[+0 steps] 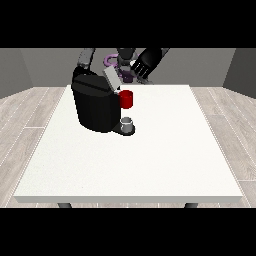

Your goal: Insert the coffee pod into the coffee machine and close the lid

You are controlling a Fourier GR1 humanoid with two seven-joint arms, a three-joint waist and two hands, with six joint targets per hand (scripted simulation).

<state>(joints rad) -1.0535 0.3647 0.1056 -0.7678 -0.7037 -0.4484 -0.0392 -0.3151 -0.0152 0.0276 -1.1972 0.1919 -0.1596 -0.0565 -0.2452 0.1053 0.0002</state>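
- a large white counter (pixel 150 160) fills the middle of the front view, with the robot small behind its far edge.
- a black coffee machine (pixel 94 105) stands on the counter's far part, towards the view's left of centre.
- the machine's grey lid (pixel 112 79) is raised and tilted, its free end pointing up and away from the machine's top.
- a red part (pixel 126 99) sits at the machine's front, on the side towards the view's right, just below the raised lid; whether it is the coffee pod or a piece of the machine cannot be told from this view.
- a small grey cup (pixel 128 123) stands on the machine's dark base plate, directly under the red part and apart from it.
- the robot hand at the view's right (pixel 142 64) is held above the far edge of the counter, up and to the right of the lid; its dark fingers hang relaxed and spread, released, with nothing between them.
- this robot hand is near the lid but does not touch it.
- the robot hand at the view's left is hidden behind the coffee machine; only its grey arm (pixel 86 57) shows, coming down behind the machine's top, so i cannot tell whether that hand is clenched or released.
- a purple ring-shaped thing (pixel 109 61) shows on the robot's body behind the lid.
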